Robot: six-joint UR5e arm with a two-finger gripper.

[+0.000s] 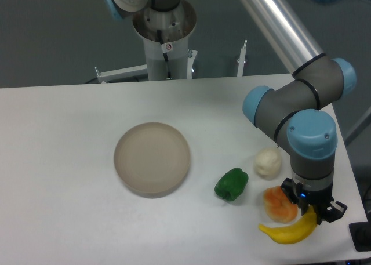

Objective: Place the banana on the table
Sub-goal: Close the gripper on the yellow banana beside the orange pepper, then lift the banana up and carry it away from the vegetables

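The claw (pixel 313 212) is up over the front right corner of the worktop (pixel 58 160), pointing down at a slant, and it's clamped around the right, upturned end of the banana (pixel 288 232). The banana's yellow tip pokes up between the two dark fingers (pixel 335 209), so that's a grip, not just a hover. The rest of the banana curves off to the left over the white surface (can't tell for sure whether its belly is actually touching or clear of it).

Right by it in the picture, to the upper left, is a lumpy orange fruit (pixel 277 203), lying on the worktop (can't tell whether it's touching the banana or how far it really is from the banana and the claw). Behind that is a whitish bulb thing (pixel 267 163) (garlic maybe, too blurry to say). A green pepper (pixel 231 184) sits to the left of those two, apart from them. Further left, near the middle of the worktop, there's a round beige plate (pixel 152 158), well apart from the banana.

The arm's grey and blue wrist (pixel 312 143) stands over the claw.
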